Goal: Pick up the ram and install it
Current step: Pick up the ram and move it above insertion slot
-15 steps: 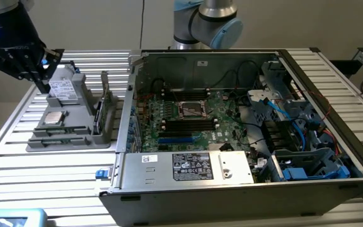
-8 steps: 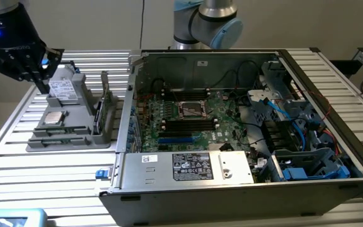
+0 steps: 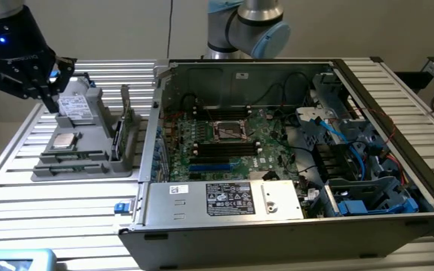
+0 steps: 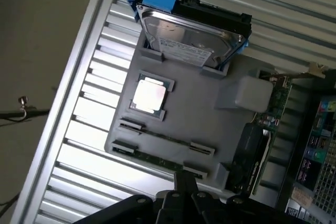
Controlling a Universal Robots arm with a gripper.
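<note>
Gripper: the black gripper (image 3: 51, 103) hangs above the gray tray (image 4: 199, 114), toward the table's edge on the exterior view's left, clear of everything on the tray.
Jaws: clenched, with the fingertips (image 4: 185, 181) pressed together into one narrow tip.
Ram: the ram (image 4: 155, 157) sits on its long edge in a slot of the tray, at the end opposite the hard drive. In the wrist view it is the thing nearest the fingertips and apart from them.
Neighbouring slot: a second long slot (image 4: 165, 137) runs parallel, between the ram and the processor chip.
Processor chip: the square, silver processor chip (image 4: 149, 95) lies flat in its recess near the tray's middle.
Hard drive: the hard drive (image 4: 189, 40) lies tilted in its blue-ended bracket at the tray's far end.
Tray: it rests on the slatted table (image 3: 51, 203), just beside the computer case.
Computer case: the computer case (image 3: 277, 243) lies open on the table at the exterior view's right, its motherboard (image 3: 225, 147) facing up.
Arm: its pale blue joint (image 3: 247, 25) stands behind the case.
</note>
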